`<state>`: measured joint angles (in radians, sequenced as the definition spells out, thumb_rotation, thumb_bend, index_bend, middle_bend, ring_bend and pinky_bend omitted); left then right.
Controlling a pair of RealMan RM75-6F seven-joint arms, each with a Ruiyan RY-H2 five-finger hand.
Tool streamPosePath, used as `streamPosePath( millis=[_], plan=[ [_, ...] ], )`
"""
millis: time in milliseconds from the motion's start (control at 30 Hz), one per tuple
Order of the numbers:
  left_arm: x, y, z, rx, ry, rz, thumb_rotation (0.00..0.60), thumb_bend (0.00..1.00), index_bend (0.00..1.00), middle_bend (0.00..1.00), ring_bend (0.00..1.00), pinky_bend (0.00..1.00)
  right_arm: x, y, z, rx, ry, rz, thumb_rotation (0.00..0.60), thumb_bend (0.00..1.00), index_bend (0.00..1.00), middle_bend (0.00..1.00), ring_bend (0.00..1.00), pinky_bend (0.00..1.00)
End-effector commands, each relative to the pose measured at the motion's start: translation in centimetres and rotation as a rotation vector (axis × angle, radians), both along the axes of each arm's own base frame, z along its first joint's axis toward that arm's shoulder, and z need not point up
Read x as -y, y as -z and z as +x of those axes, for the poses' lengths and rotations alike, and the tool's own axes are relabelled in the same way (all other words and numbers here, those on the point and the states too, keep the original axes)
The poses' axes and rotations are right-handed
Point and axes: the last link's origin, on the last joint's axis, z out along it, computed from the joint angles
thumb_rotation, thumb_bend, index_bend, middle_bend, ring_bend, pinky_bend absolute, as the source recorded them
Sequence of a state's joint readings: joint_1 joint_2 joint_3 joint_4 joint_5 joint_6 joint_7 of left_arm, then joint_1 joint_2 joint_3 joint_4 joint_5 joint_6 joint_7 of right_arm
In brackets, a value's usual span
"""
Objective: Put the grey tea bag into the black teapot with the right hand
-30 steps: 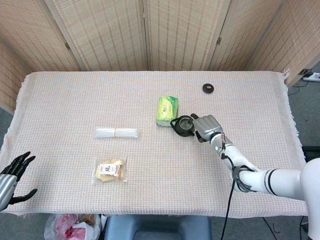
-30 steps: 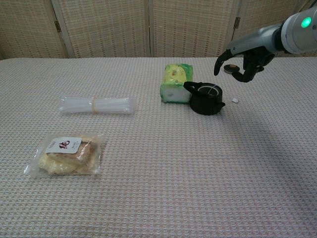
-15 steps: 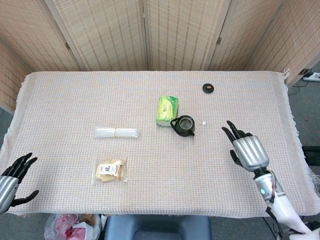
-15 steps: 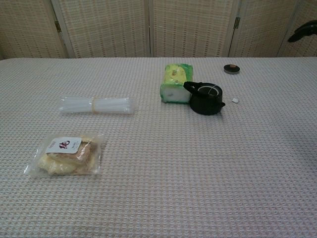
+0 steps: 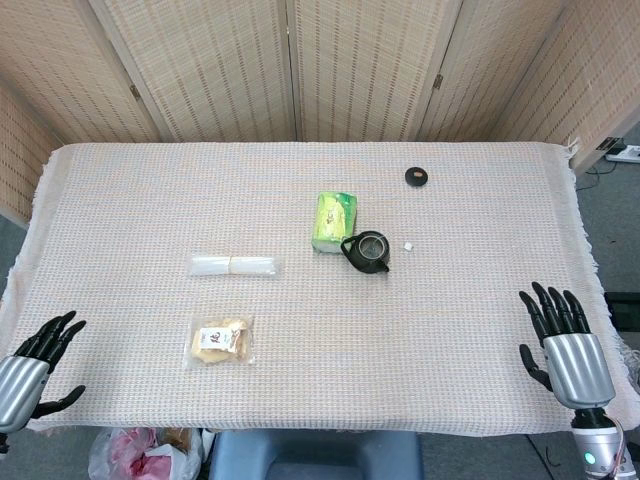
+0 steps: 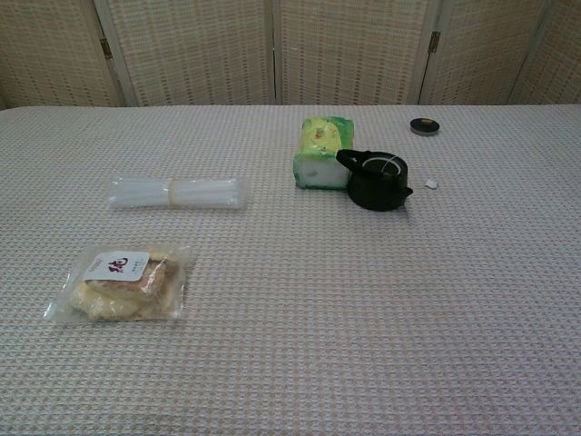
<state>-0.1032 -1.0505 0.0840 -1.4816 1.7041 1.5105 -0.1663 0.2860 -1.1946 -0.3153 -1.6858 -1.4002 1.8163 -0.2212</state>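
Left hand (image 5: 25, 370) low at the near left edge of the table (image 5: 140, 190), fingers spread, grasping nothing. About level with it and to its right, snack packet (image 5: 221, 340), with a banded bundle of clear straws (image 5: 234, 266) just beyond. Further right, green packet (image 5: 334, 222) touching the black teapot (image 5: 368, 252); lid off, something pale inside, too small to tell whether the grey tea bag. Tiny white tag (image 5: 407, 245) just beside the pot. Small dark lid (image 5: 417, 177) beyond. Right hand (image 5: 566, 352) at the near right edge, well apart from the pot, fingers splayed, released.
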Motion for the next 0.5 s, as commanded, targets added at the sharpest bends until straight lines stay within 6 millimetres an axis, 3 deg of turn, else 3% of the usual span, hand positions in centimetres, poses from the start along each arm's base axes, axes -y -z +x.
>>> streamPosePath(
  millis=[33, 500],
  plan=[
    [0.2, 0.3, 0.2, -0.005, 0.008, -0.001, 0.600, 0.27, 0.00, 0.00, 0.00, 0.24, -0.5, -0.1, -0.2, 0.034, -0.016, 0.015, 0.600, 0.35, 0.01, 0.00, 0.00, 0.00],
    [0.8, 0.4, 0.5, -0.038, 0.023, 0.033, 0.600, 0.27, 0.00, 0.00, 0.00, 0.24, -1.2, -0.6, -0.3, 0.063, -0.017, 0.047, 0.600, 0.35, 0.01, 0.00, 0.00, 0.00]
  ],
)
